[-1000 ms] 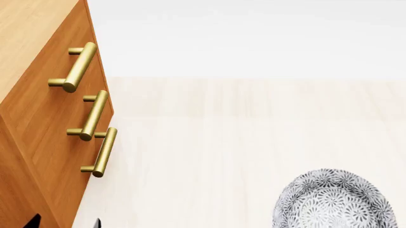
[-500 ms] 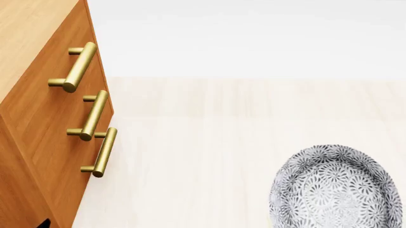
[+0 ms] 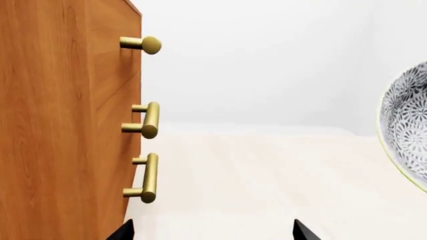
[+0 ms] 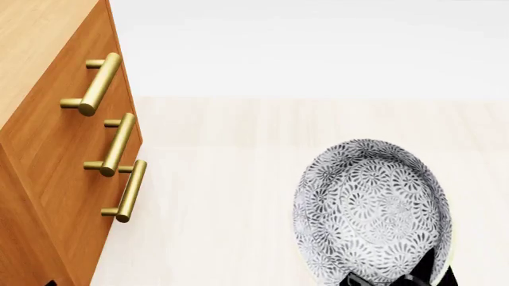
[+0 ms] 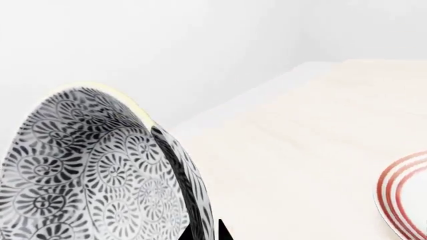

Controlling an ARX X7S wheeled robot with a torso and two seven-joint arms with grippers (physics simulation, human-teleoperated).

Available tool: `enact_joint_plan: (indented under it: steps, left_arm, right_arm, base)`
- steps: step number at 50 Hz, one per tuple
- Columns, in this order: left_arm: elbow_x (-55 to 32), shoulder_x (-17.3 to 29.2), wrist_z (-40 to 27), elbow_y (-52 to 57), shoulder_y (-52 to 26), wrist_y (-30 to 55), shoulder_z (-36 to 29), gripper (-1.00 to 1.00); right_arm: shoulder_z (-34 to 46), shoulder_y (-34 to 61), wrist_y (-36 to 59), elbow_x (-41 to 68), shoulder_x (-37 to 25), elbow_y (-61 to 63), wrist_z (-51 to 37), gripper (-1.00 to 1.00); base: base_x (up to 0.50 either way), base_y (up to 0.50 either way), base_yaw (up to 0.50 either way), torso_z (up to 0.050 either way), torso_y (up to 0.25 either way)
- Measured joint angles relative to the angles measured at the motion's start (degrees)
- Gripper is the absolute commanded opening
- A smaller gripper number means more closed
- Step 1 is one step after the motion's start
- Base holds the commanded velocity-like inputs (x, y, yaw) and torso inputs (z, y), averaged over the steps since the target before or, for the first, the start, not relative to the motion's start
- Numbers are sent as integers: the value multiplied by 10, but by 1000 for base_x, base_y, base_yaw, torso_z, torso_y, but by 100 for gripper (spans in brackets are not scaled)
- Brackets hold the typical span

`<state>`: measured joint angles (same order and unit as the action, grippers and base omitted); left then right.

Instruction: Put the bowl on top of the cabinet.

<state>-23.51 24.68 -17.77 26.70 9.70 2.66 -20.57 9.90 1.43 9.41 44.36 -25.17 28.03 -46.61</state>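
The bowl (image 4: 371, 208) is up in the air at the lower right of the head view, tipped so its patterned inside faces the camera, with the pale floor (image 4: 238, 179) behind it. Its grey-and-white floral pattern covers only the inside, and a pale rim runs around the edge. The right pincer (image 4: 395, 277) grips it at the near edge of the rim: dark fingers show at the bowl's lower edge in the head view, and in the right wrist view a dark finger (image 5: 175, 165) lies along the bowl's (image 5: 93, 170) wall, so this pincer is clamped on the bowl.

The cabinet (image 4: 56, 149) stands well apart from the bowl, at the left of the head view, its orange-brown front turned toward the open floor and its lighter wood top (image 4: 32, 42) reaching the upper left corner. Three brass bar handles (image 4: 95, 83) sit one below another on the drawers.

The left pincer (image 3: 212, 232) hangs near the cabinet front with its two dark fingertips spread wide and nothing between them. In its view the cabinet (image 3: 67, 125) and handles fill one side, and the bowl's edge (image 3: 407, 130) shows at the other.

A flat white plate with red rings (image 5: 407, 195) lies on the floor (image 5: 300, 150) in the right wrist view, apart from the bowl.
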Motion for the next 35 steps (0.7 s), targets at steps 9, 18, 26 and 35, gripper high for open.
enact_joint_plan:
  steps: [9,18,26,35]
  left_arm:
    - [-20,10,13,12,10,-11,8,100]
    - [-45,11,24,-2,-1,-16,18,100]
    - [-58,15,14,9,-24,11,20,100]
    - [-69,25,-19,60,-55,76,11,100]
  right_arm:
    - [45,30,32,-51,-8,19,-9,-100]
    - [91,60,54,-99,-7,19,-7,-100]
    - [107,74,55,-125,-8,13,-3,-100]
    - [119,75,46,-149,-13,24,-2,-100]
  base:
    - [0,0,0,0,0]
    - [0,0,0,0,1]
    - [0,0,0,0,0]
    - [0,0,0,0,0]
